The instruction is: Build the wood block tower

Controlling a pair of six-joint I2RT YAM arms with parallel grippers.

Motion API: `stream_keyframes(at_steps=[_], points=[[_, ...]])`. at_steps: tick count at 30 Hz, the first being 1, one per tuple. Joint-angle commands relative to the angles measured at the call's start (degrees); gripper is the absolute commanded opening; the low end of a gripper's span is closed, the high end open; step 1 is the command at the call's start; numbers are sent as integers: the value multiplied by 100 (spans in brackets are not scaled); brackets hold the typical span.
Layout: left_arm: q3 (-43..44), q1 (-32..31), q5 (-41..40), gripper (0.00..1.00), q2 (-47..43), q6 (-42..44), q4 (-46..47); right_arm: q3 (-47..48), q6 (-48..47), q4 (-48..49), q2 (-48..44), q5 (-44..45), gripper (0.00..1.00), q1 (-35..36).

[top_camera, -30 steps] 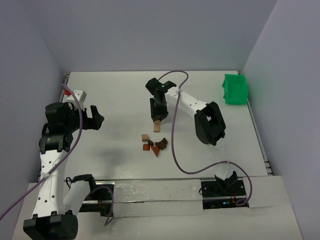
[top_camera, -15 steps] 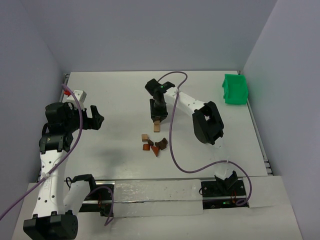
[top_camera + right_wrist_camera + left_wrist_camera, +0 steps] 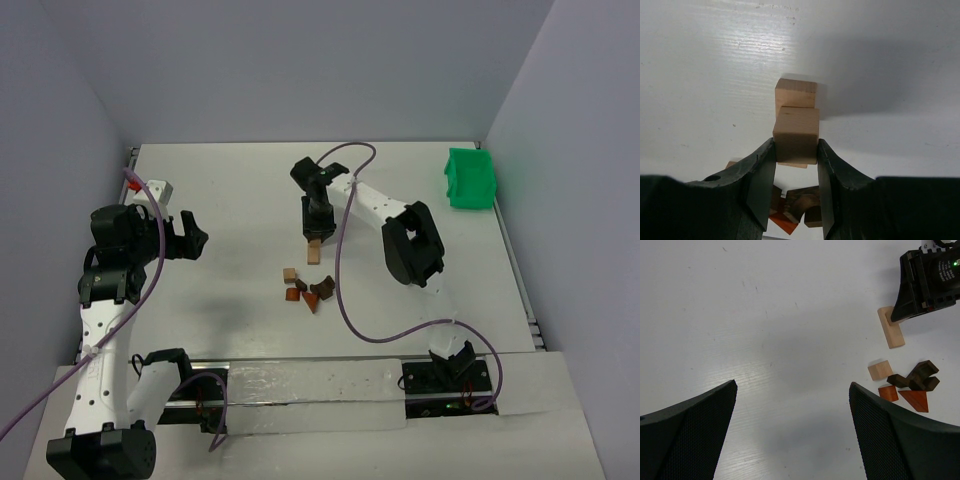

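We see the right gripper [image 3: 314,241] out over the middle of the table [image 3: 230,190], pointing down, its fingers [image 3: 759,172] closed partway and pressing on both sides of a small tan block [image 3: 796,132]. The block fills the gap between them. Directly under it lies a tan bar [image 3: 891,331], flat on the table; the bar sticks out past the block mostly on the near side. We cannot tell whether the block rests on the bar or hangs just above it. Block and bar are the only stacked pieces we can see.

The loose blocks [image 3: 323,289] sit in a small cluster just in front of the bar, toward the arm bases: a tan cube [image 3: 880,370], two reddish pieces and some dark brown ones touching each other.

The left gripper [image 3: 195,238] hangs well off to the left side, its fingers spread wide with nothing between them. A green bin [image 3: 470,180] stands in the far right corner.
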Motion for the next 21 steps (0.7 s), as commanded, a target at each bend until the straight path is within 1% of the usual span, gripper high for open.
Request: stream_keyframes(at_steps=[1,8,21], points=[[4,-25,-9,99,-47,-48,282,303,84,-40,76,141,1,-40],[-5,-17,8,99,-33,-53,290,398,86,-70,88,182,2,-40],[-5,-25,18,99,-50,-55,290,415,128,-70,105,85,9,-32]])
